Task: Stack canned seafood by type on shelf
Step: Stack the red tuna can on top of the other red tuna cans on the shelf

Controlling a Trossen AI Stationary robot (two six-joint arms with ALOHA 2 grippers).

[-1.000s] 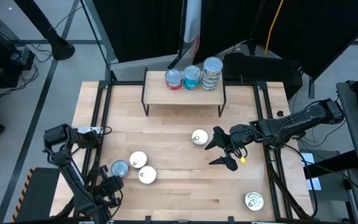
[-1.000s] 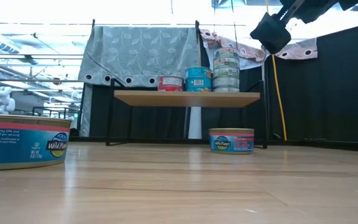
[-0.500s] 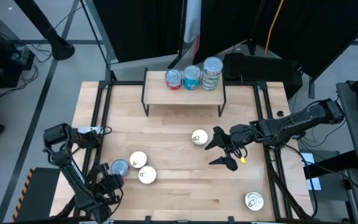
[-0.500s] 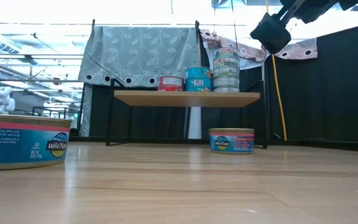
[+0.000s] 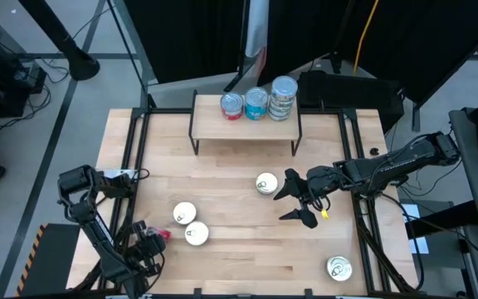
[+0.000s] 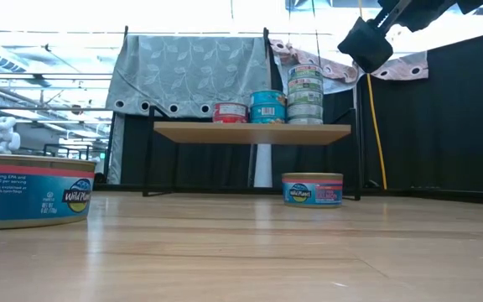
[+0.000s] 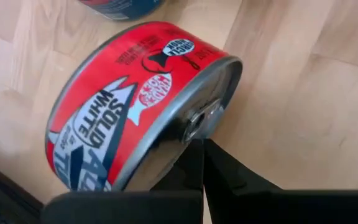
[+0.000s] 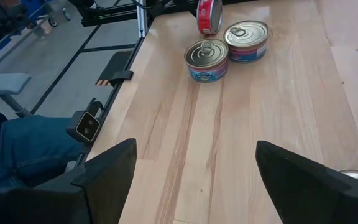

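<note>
My left end effector is near the front left corner of the worktop, and it is shut on nothing, its fingertips against a red tin. In the left wrist view this tin stands tilted on its edge, with its metal lid turned toward my fingers and its red side with the words "solid white" facing up. In the high view only a small red part of it shows beside the end effector.

Just beside it two tins with pale lids lie flat on the worktop, touching each other.

My right end effector hangs above the right middle of the worktop with its fingers spread wide and nothing between them. One more tin lies just beside it, toward the shelf. Another tin lies alone near the front right corner.

The shelf stands at the far edge of the worktop. On it there are three groups of tins in one row: a low red-sided one, a blue stack and a taller stack with green and white sides.
</note>
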